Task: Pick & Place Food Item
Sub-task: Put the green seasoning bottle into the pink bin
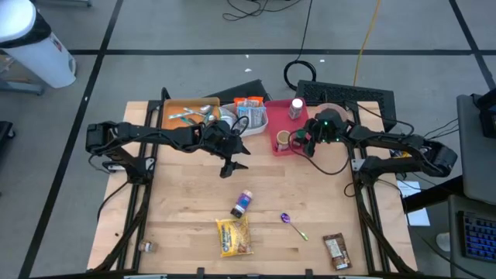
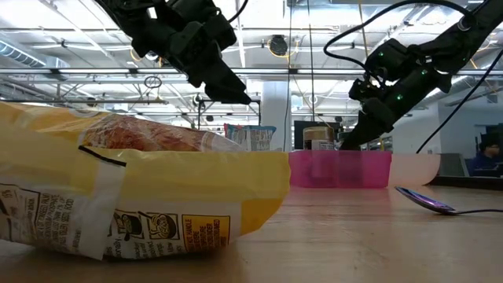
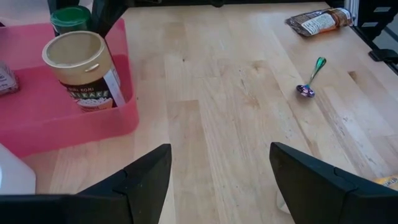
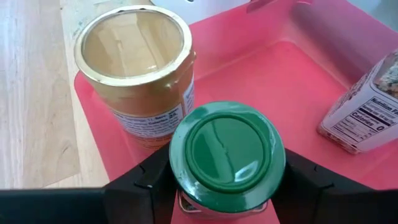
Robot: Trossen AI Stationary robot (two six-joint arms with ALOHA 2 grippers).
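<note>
In the pink bin (image 4: 348, 168) at 1 o'clock, right claw (image 4: 227, 186) pinches green-lid jar (image 4: 227, 152); lower and let go. Left claw (image 3: 217, 180) spread, idle.

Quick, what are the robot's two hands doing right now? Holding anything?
Left gripper: open, holding nothing, above the bare table.
Right gripper: closed on the green-lidded jar in the pink bin.

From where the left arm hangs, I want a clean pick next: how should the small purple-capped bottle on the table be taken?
The bottle lies on its side. Come straight down and close across its round middle, fingers square to its long axis. The left gripper is open.
</note>
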